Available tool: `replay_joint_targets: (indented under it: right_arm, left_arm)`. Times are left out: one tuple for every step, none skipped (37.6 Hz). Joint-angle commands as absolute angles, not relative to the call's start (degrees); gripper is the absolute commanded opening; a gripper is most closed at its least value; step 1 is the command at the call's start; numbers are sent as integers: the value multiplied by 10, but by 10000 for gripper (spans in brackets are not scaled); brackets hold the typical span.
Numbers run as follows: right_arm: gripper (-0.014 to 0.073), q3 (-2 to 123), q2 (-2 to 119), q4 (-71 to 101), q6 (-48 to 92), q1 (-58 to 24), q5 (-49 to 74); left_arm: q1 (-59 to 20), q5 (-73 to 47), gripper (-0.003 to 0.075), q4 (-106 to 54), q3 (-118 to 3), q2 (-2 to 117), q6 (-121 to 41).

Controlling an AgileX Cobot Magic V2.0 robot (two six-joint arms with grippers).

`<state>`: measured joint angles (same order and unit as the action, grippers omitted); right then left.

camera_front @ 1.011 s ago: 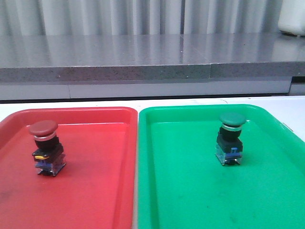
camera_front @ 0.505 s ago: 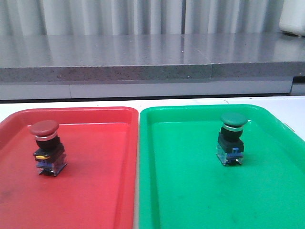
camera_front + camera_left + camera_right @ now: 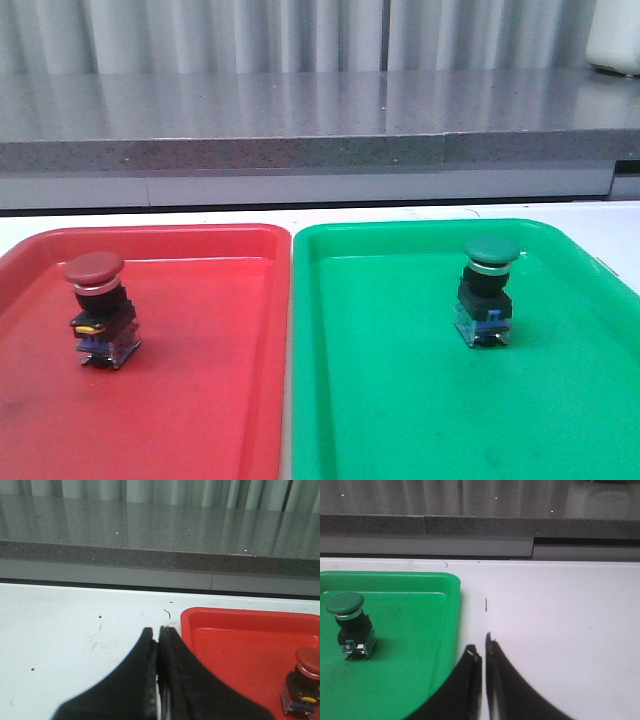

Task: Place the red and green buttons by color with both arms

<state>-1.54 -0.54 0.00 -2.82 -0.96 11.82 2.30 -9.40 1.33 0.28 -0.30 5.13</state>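
The red button [image 3: 98, 308] stands upright in the red tray [image 3: 200, 400], toward its left side; the left wrist view catches it too, red button [image 3: 305, 680] at the frame's edge. The green button [image 3: 485, 292] stands upright in the green tray [image 3: 420, 420], also seen as green button [image 3: 349, 624] in the right wrist view. My left gripper [image 3: 157, 630] is shut and empty over the white table just outside the red tray's corner. My right gripper [image 3: 482, 645] is shut and empty over the white table beside the green tray's rim [image 3: 456, 610]. Neither gripper shows in the front view.
The two trays lie side by side with a thin gap between them on a white table [image 3: 75, 630]. A grey stone ledge [image 3: 300, 120] runs along the back, with a white object [image 3: 615, 40] at its far right.
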Motion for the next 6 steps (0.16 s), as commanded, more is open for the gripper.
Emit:
replay_joint_targets:
  right_arm:
    - [47, -12, -15, 0, -23, -7, 75]
    - [47, -12, -15, 0, -23, -7, 75]
    - [47, -12, -15, 0, -23, -7, 75]
    - [47, -12, -15, 0, -23, -7, 75]
    - [47, -12, -15, 0, -23, -7, 75]
    - [47, -12, -15, 0, -23, -7, 75]
  left_arm:
    - [24, -47, -20, 9, 16, -12, 55]
    - [24, -47, -20, 9, 16, -12, 55]
    - [24, -47, -20, 9, 16, -12, 55]
    - [24, -47, -20, 9, 16, -12, 55]
    - [24, -47, -20, 9, 16, -12, 55]
    - [24, -47, -20, 9, 16, -12, 55]
